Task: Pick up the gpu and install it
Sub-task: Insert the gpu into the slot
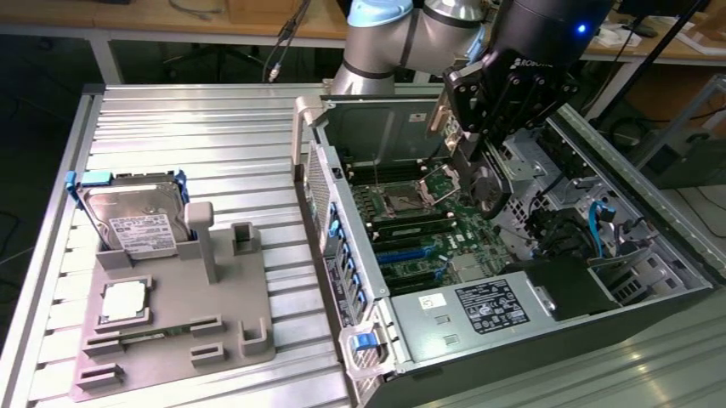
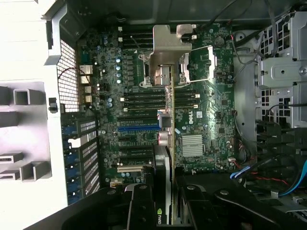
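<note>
Two dark fingers (image 2: 140, 203) of the gripper (image 2: 165, 206) are clamped on the gpu (image 2: 166, 158) — in the wrist view you see the card edge-on between them, with its silver end bracket (image 2: 169, 43) at the far end.

In the exterior view the gripper (image 1: 482, 134) hangs over the open computer case (image 1: 511, 374). The gpu (image 1: 474, 166) is under it, in the air above the motherboard (image 1: 414, 234) and not seated in a slot. The long edge of the card runs across the direction of the blue slot (image 2: 139, 128), not along it.

For room to move, please notice the edges. The rear wall (image 1: 340, 255), with its blue clips, is on the exterior view's left of the card. The drive cage (image 2: 283, 62) and the blue cables (image 1: 598, 225) are on the other side — the card is between them and, as far as I can tell, touches neither.

Outside the case, the hard drive (image 1: 131, 225) stands in the grey holder (image 1: 227, 331), well apart from the arm.
</note>
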{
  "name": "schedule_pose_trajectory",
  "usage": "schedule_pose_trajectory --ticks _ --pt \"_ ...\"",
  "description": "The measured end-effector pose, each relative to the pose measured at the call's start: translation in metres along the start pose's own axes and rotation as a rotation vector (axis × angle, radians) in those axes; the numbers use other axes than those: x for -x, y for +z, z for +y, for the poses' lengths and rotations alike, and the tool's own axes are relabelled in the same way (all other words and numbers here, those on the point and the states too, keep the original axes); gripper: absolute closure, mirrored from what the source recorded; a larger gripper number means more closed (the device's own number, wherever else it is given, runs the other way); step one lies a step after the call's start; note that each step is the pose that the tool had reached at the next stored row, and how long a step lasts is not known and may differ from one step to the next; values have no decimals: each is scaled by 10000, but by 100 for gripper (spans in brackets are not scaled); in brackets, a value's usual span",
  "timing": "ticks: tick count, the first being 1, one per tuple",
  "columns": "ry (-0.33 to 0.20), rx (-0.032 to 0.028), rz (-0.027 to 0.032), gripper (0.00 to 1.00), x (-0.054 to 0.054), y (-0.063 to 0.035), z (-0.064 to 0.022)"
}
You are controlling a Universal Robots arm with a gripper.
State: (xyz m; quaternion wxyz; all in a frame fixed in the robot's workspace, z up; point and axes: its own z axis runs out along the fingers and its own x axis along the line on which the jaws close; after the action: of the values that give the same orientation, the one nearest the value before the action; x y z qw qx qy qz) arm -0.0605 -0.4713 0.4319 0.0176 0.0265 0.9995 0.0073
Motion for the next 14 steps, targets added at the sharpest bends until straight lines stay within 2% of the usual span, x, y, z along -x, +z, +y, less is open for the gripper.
schedule_pose_trajectory --ticks 14 --pt "-1 0 0 73 48 2 2"
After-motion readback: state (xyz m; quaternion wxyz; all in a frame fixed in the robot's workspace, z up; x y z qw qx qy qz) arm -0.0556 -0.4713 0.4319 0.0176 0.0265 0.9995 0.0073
